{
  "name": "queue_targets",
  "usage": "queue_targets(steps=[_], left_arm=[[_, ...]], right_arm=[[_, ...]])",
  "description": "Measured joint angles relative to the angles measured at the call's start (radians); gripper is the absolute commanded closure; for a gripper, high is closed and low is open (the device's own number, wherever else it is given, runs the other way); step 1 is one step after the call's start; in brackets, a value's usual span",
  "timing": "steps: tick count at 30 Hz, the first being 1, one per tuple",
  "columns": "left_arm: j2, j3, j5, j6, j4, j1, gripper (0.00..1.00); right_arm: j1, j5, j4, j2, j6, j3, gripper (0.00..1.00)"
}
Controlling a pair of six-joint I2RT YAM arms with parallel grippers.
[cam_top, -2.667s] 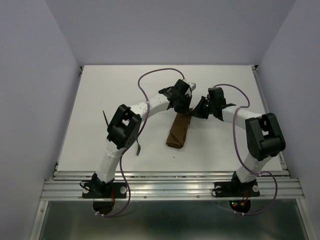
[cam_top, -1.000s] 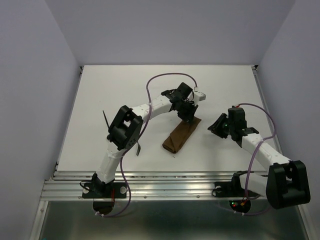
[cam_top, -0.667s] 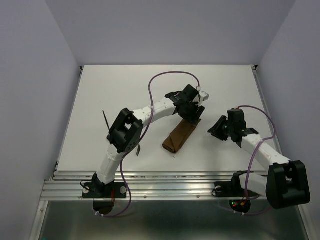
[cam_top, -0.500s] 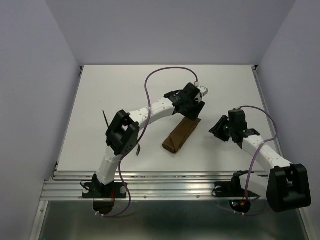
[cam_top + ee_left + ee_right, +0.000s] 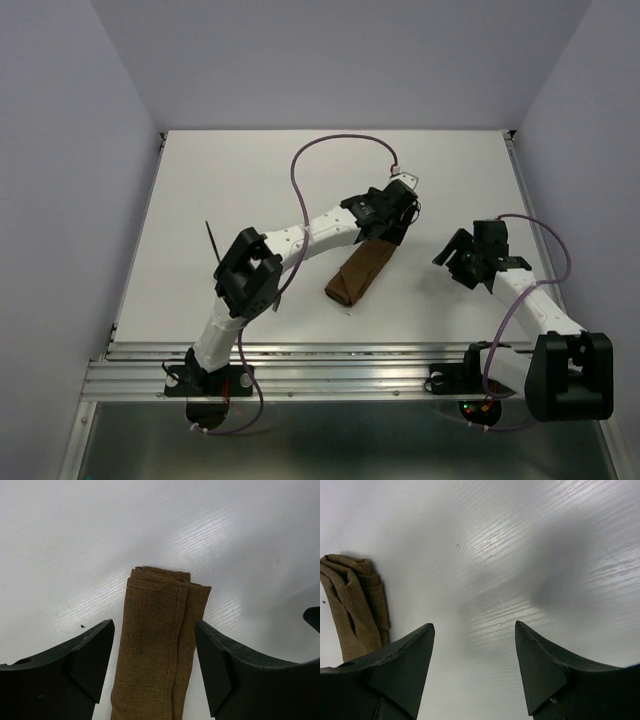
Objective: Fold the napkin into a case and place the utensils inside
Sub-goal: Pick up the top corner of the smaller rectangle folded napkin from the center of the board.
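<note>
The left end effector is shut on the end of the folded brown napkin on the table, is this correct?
No. The left end effector is open: in the left wrist view its fingers stand apart on either side of the napkin on the table.

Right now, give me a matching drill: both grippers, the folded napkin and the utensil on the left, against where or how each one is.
1 left gripper
2 right gripper
3 folded brown napkin
4 thin dark utensil

A on the left side of the table
B open above bare table
C lying diagonally mid-table
D open, astride the napkin's end

Pairs: 1-D; 2-B; 3-C; 4-A
</note>
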Motion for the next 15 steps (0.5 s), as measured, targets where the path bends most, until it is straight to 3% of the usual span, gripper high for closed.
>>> queue_targets(steps=[7,10,15], left_arm=[[0.085,0.078,-0.072,-0.032,-0.060,-0.060,0.25],[0.114,0.122,-0.072,-0.046,-0.064,-0.068,0.18],[0.119,0.121,-0.059,-0.054,-0.062,-0.068,0.26]], right_arm=[[-0.018,0.000,-0.017,0.000,-0.028,0.012,0.27],[-0.018,-0.002,-0.018,0.000,-0.032,0.012,0.27],[-0.018,-0.005,-0.019,0.000,-0.037,0.012,0.27]])
